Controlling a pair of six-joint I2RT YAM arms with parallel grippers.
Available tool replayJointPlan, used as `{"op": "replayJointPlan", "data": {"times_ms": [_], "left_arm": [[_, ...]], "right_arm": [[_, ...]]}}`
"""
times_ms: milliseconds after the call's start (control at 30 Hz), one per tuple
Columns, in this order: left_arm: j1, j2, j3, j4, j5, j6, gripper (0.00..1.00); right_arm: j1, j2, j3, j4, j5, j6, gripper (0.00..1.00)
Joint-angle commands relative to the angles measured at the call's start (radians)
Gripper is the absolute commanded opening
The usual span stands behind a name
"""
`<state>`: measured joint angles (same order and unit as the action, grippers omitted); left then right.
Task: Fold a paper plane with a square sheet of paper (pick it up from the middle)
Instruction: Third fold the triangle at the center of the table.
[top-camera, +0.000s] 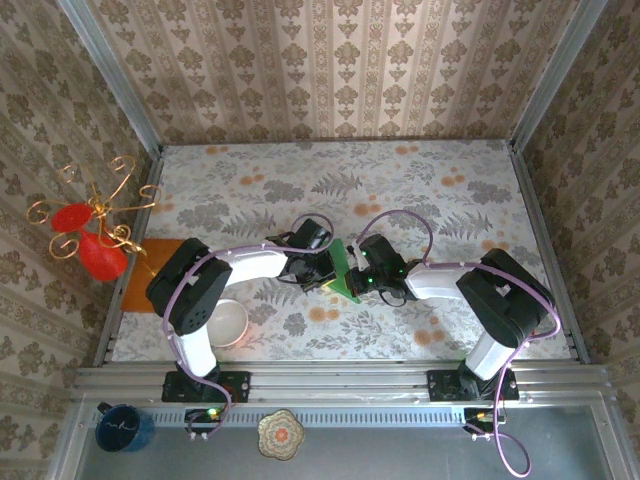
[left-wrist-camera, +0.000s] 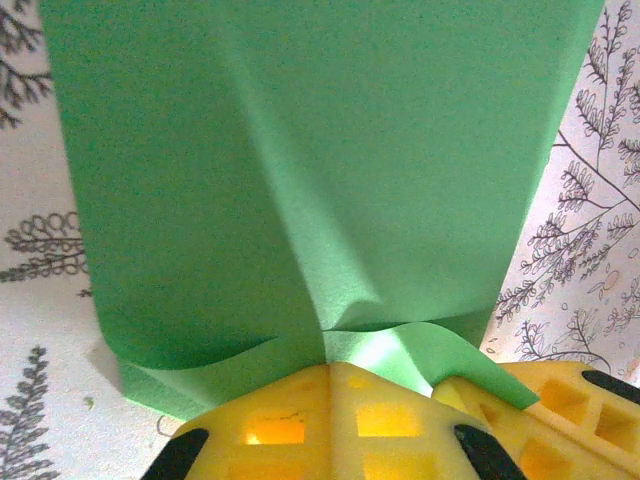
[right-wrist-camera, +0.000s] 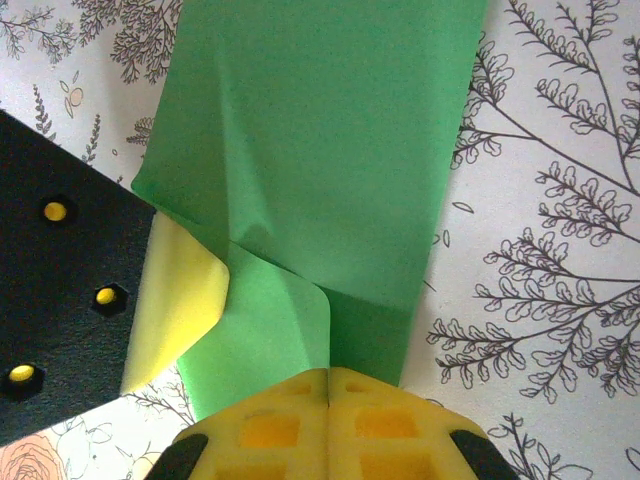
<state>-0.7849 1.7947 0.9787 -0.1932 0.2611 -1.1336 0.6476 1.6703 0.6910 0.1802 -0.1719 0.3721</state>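
**A:** Starting from the near edge: both arms come up off their bases, bend at the elbow and lean in toward each other, forearms low over the table (top-camera: 450, 200). A white bowl (top-camera: 228, 322) sits just beside the left arm.

**B:** And the jaws?

**A:** The left gripper (top-camera: 325, 268) is clamped on the green sheet (top-camera: 346, 265), with its yellow fingers (left-wrist-camera: 290, 400) pressed together on a creased edge. The right gripper (top-camera: 368, 275) is doing the same, pinching the opposite side.

**B:** So where's the paper?

**A:** Mid-table, between the two grippers. It's folded and buckled, and I can't tell if its far end touches the cloth.
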Motion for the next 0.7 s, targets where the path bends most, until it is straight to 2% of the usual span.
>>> {"op": "replayJointPlan", "data": {"times_ms": [0, 67, 267, 433, 533, 667], "left_arm": [[-0.008, 0.005, -0.043, -0.030, -0.022, -0.023, 0.05], [-0.008, 0.005, -0.054, -0.024, -0.022, -0.028, 0.05], [-0.005, 0.006, -0.091, -0.008, -0.028, -0.031, 0.04], [0.015, 0.008, -0.139, 0.077, -0.011, -0.029, 0.04], [0.033, 0.008, -0.147, 0.127, 0.011, -0.003, 0.04], [0.048, 0.012, -0.130, 0.132, 0.027, 0.034, 0.05]], "right_arm": [[-0.003, 0.025, 0.010, -0.071, -0.012, 0.023, 0.00], [-0.003, 0.011, 0.016, -0.074, -0.021, 0.029, 0.04], [-0.015, -0.078, 0.042, -0.121, -0.017, 0.071, 0.27], [-0.071, -0.170, 0.055, -0.201, -0.002, 0.151, 0.42], [-0.121, -0.199, 0.060, -0.250, -0.021, 0.193, 0.46], [-0.150, -0.196, 0.068, -0.272, -0.087, 0.203, 0.45]]}}
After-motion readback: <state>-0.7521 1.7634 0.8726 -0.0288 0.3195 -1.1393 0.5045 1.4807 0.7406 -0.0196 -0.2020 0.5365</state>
